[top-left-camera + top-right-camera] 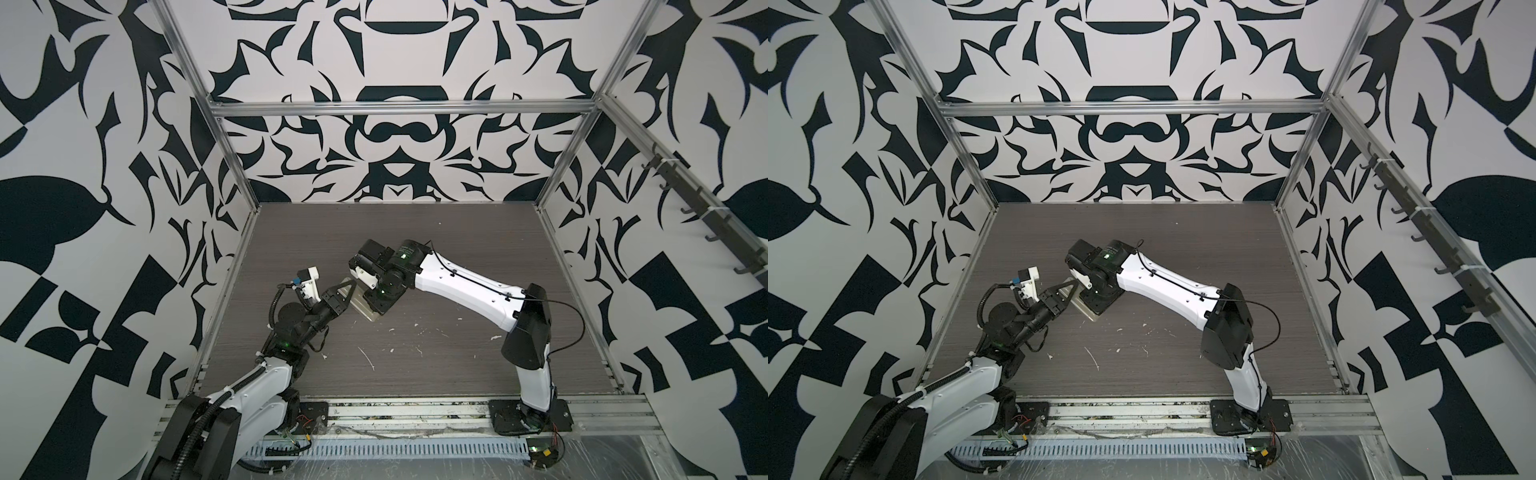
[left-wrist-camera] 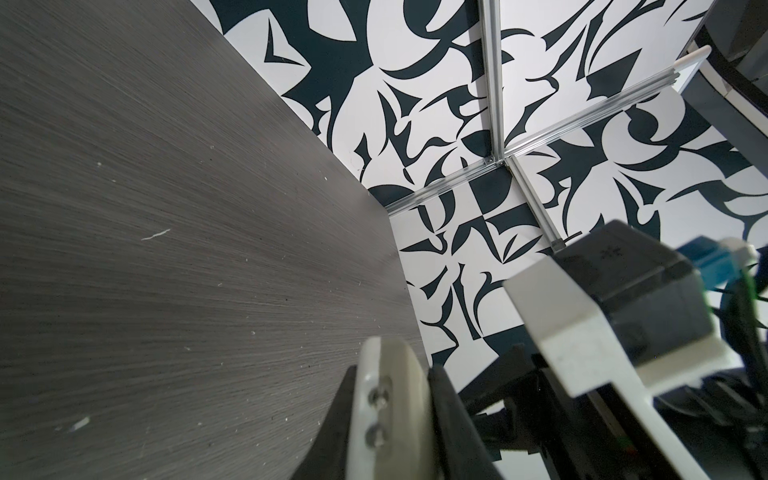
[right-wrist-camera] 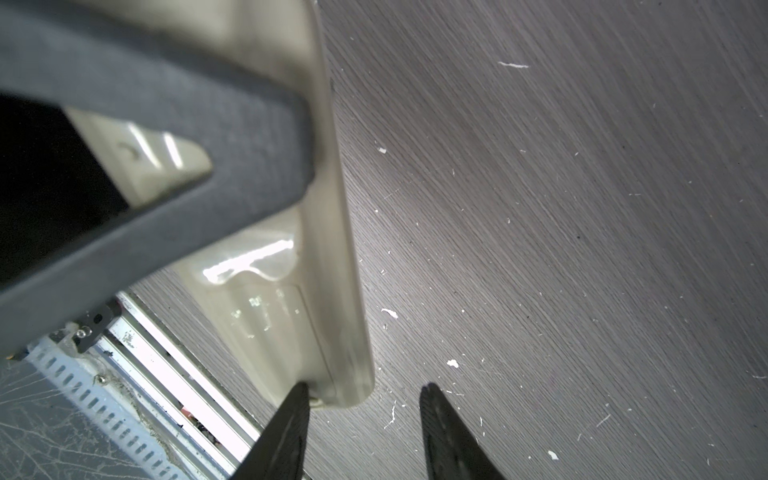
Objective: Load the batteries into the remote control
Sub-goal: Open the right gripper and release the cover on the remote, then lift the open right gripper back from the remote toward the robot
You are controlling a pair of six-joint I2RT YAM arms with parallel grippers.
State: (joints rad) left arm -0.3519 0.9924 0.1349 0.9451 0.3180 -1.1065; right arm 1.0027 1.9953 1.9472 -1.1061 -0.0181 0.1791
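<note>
Light is even and diffuse, from overhead; only soft shadows on the table (image 1: pixel 436 232). Both top views are sharp, frame rails (image 1: pixel 399 109) bow toward the edges. Right wrist view: glare streaks on remote control (image 3: pixel 257 266), close foreground blurred. Left wrist foreground is soft too.

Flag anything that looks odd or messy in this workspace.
White scraps litter the dark table, mostly across its front half, like leftover debris. The left pincer clamps the remote control, beige back showing, and no batteries are visible in any view.
</note>
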